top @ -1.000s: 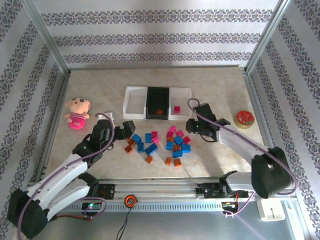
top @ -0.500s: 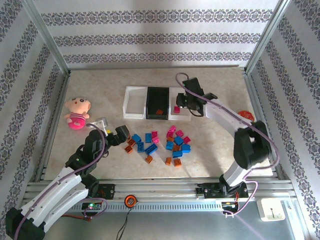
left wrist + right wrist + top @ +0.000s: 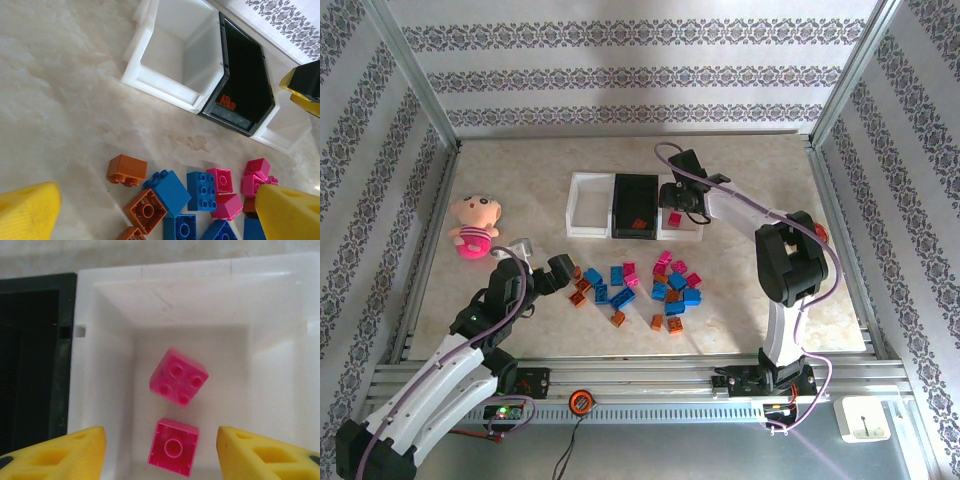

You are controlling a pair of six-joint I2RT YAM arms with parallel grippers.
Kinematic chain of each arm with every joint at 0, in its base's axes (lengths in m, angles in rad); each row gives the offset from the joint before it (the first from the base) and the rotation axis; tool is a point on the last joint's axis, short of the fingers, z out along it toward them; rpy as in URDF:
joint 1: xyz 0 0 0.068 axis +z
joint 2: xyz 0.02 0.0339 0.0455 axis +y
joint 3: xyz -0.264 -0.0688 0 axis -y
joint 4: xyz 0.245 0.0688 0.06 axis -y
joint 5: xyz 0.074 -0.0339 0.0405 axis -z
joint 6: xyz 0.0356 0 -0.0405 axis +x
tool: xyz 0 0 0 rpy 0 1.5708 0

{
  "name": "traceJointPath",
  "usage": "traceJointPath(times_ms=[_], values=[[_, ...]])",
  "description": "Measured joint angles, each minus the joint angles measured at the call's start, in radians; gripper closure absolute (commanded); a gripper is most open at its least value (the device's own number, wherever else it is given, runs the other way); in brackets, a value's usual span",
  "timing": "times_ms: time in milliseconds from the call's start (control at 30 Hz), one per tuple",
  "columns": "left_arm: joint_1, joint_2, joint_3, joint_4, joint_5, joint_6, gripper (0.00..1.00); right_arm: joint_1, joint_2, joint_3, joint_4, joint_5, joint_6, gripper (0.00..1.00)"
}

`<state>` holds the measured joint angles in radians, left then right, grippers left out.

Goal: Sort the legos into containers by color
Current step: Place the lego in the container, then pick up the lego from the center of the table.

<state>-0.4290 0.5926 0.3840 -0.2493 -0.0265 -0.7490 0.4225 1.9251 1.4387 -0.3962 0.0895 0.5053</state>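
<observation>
Clearly nearest the loose legos (image 3: 623, 297): left gripper (image 3: 563, 270), spread wide, empty, just left of them. Farther off, right gripper (image 3: 161, 452), parted, empty, above two pink bricks (image 3: 178, 376) in the right white tray (image 3: 270, 305).

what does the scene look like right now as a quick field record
left white plastic tray: no bricks seen inside
black plastic tray: one small orange lego brick
right white plastic tray: two pink lego bricks
loose blue, orange and pink legos: piled in front of the trays
left gripper: open, by the loose pile
right gripper: open, over the right white tray
</observation>
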Motion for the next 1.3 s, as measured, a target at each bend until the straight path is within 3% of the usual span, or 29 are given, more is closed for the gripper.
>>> traceJointPath(times_ms=[200, 433, 633, 833, 1300], values=[[0.030, 0.029, 0.006, -0.002, 0.065, 0.010, 0.01, 0.001, -0.152, -0.114, 0.023, -0.026, 0.006, 0.37], [0.051, 0.300, 0.094, -0.004, 0.106, 0.047, 0.13, 0.027, -0.364, -0.327, 0.063, -0.055, 0.016, 0.37], [0.059, 0.557, 0.135, 0.035, 0.115, 0.068, 0.21, 0.034, -0.395, -0.436, 0.064, -0.065, 0.019, 0.37], [0.078, 0.716, 0.170, 0.118, 0.127, 0.077, 0.26, 0.034, -0.439, -0.461, 0.065, -0.070, 0.019, 0.37], [0.078, 0.834, 0.198, 0.217, 0.169, 0.097, 0.52, 0.033, -0.470, -0.482, 0.079, -0.072, 0.019, 0.36]])
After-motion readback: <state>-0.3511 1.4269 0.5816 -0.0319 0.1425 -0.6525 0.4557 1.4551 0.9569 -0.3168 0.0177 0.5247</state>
